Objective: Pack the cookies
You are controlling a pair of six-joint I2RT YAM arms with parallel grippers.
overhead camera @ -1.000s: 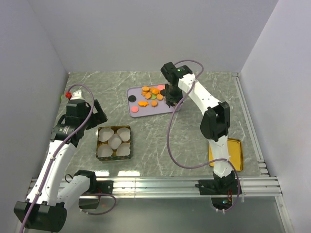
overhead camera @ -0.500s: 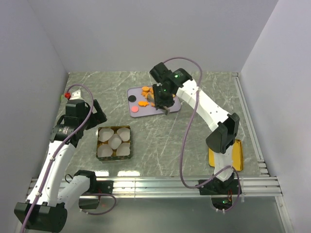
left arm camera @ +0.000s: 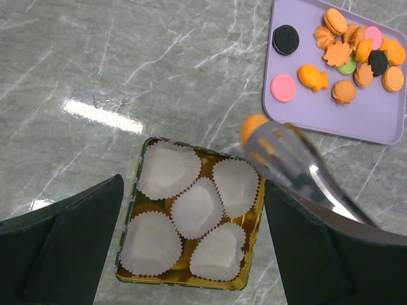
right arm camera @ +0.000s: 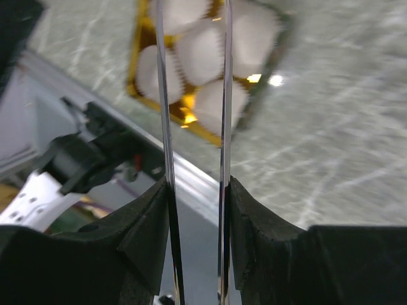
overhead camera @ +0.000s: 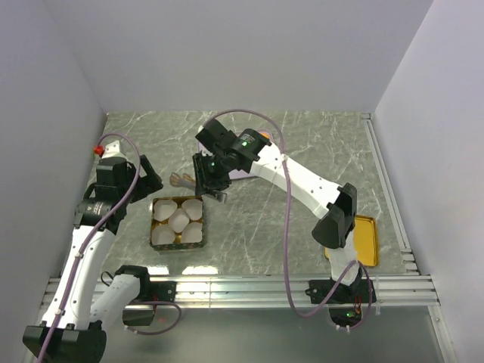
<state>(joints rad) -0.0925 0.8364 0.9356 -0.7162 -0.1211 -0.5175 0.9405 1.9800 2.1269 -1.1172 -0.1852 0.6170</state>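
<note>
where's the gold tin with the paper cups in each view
top external: gold tin sits left of centre on the table.
left wrist: lower middle, between the dark fingers.
right wrist: at the top edge, tilted, partly behind the tongs.
shared landmark: the white paper cups inside it.

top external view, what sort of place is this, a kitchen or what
Probably a robot test cell, not a kitchen: bare white walls box in a marbled tabletop, two arms bolt to a metal rail, and the right hand holds tongs.
</note>
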